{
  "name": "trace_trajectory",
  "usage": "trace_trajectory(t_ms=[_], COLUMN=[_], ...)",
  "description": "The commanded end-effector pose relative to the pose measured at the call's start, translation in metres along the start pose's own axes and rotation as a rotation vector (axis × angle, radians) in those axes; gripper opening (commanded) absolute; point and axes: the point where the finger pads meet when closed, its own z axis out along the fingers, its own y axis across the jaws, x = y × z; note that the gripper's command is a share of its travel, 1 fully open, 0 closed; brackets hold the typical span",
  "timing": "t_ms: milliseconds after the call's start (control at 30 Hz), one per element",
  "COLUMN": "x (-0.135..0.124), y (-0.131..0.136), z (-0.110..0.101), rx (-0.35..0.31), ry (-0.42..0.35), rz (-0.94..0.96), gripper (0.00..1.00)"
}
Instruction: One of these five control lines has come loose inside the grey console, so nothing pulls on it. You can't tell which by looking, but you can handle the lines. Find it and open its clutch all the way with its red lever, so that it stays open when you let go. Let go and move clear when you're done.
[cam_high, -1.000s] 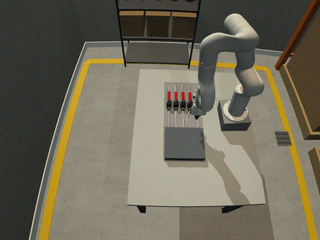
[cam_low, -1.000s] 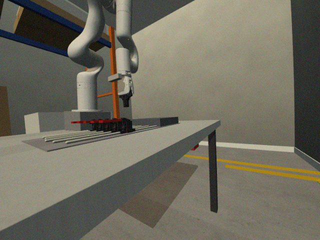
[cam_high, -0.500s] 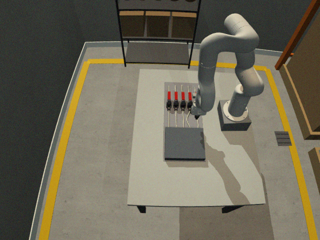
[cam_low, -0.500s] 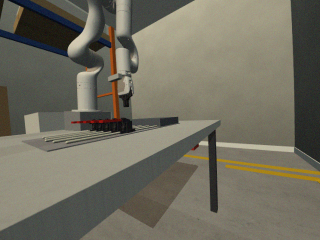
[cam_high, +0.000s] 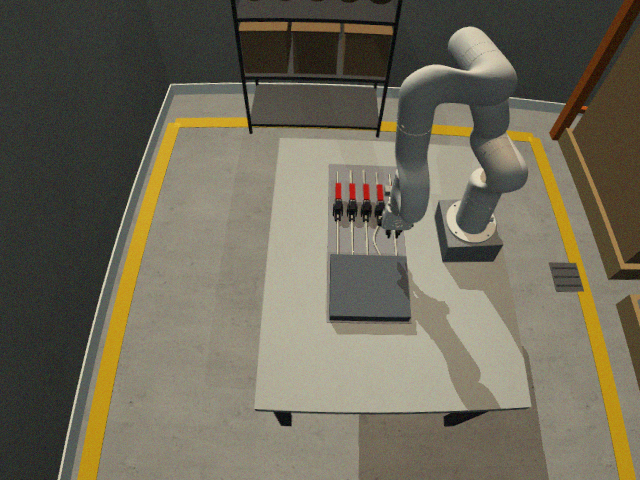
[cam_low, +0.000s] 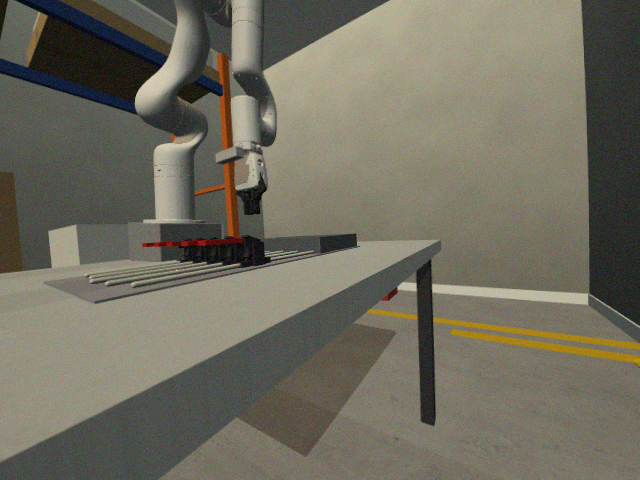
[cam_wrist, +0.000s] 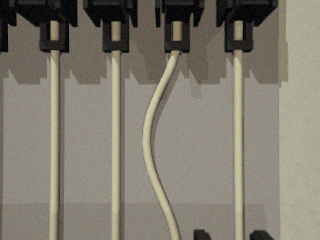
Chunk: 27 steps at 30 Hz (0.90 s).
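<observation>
The gripper (cam_low: 251, 205) hangs above the lines with its fingers slightly apart, holding nothing. In the wrist view four lines show; one bowed line (cam_wrist: 152, 145) curves at eleven o'clock from the fingertips, three run straight. Beyond, four black clutches (cam_wrist: 178, 17) sit at twelve o'clock. From above, four red levers (cam_high: 359, 191) are visible.

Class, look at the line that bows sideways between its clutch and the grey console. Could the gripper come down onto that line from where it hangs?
Probably yes. The gripper hangs open and holding nothing above the lines. The bowed line lies uncovered beside the straight line, with nothing over it.
</observation>
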Motion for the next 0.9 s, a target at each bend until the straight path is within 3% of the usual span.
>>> trace_trajectory(t_ms=[0,67,100,133,200,233,267,300,367,400,433,467,500,533,567,633,867], x=[0.027,0.066,0.066,0.091,0.091,0.119,0.119,0.147,0.147,0.174,0.174,0.199,0.199,0.22,0.22,0.247,0.257], y=[-0.014,-0.027,-0.027,-0.033,-0.033,-0.036,-0.036,-0.038,-0.038,-0.036,-0.036,-0.033,-0.033,-0.029,-0.029,-0.021,-0.018], z=[0.004,0.011,0.011,0.014,0.014,0.018,0.018,0.022,0.022,0.026,0.026,0.029,0.029,0.031,0.031,0.035,0.036], rx=[0.001,0.0,0.0,0.0,0.0,0.0,0.0,0.0,0.0,0.0,0.0,0.001,0.001,0.001,0.001,0.001,0.001], ry=[0.001,0.002,0.002,0.003,0.003,0.004,0.004,0.005,0.005,0.005,0.005,0.006,0.006,0.006,0.006,0.007,0.007], rz=[0.001,0.001,0.001,0.001,0.001,0.001,0.001,0.001,0.001,0.0,0.0,0.0,0.0,0.0,0.0,0.0,0.0], gripper=[0.52,0.52,0.52,0.52,0.52,0.52,0.52,0.52,0.52,0.52,0.52,0.52,0.52,0.52,0.52,0.52,0.52])
